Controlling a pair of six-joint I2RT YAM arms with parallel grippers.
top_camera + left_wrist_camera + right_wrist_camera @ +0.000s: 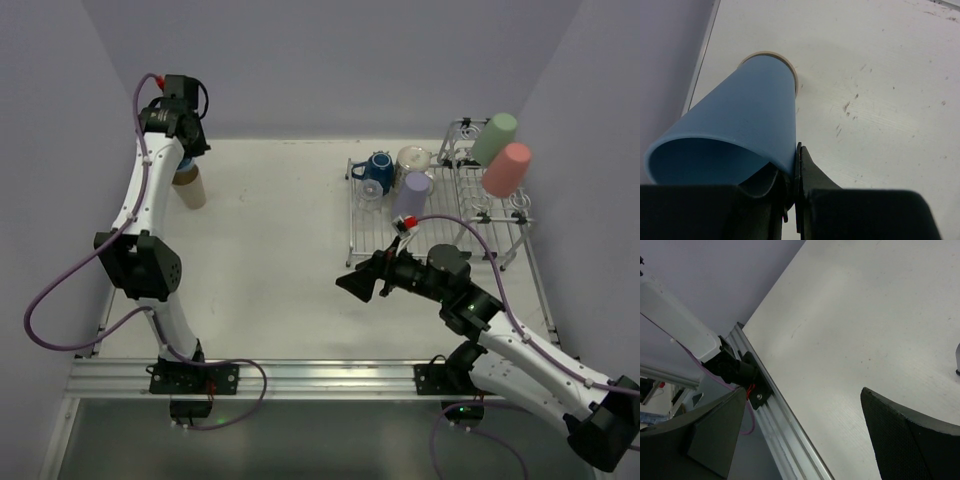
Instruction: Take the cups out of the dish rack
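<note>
My left gripper [187, 160] is at the far left of the table, shut on the rim of a blue tumbler [740, 120]. One finger is inside the rim and one outside [796, 156]. The tumbler's base sits in a beige cup [191, 190], whose rim shows in the left wrist view [796, 80]. The dish rack [440, 225] stands at the right and holds a dark-blue mug [378, 168], a pale mug [412, 158], a lavender tumbler [412, 195], a green tumbler [494, 138] and a salmon-pink tumbler [506, 168]. My right gripper [360, 283] is open and empty, left of the rack's front corner; it also shows in the right wrist view [810, 440].
The table's near edge carries an aluminium rail [300, 378], which also shows in the right wrist view [785, 440]. Purple walls close in the left, back and right sides. A rack foot [958, 371] shows at the right edge of the right wrist view.
</note>
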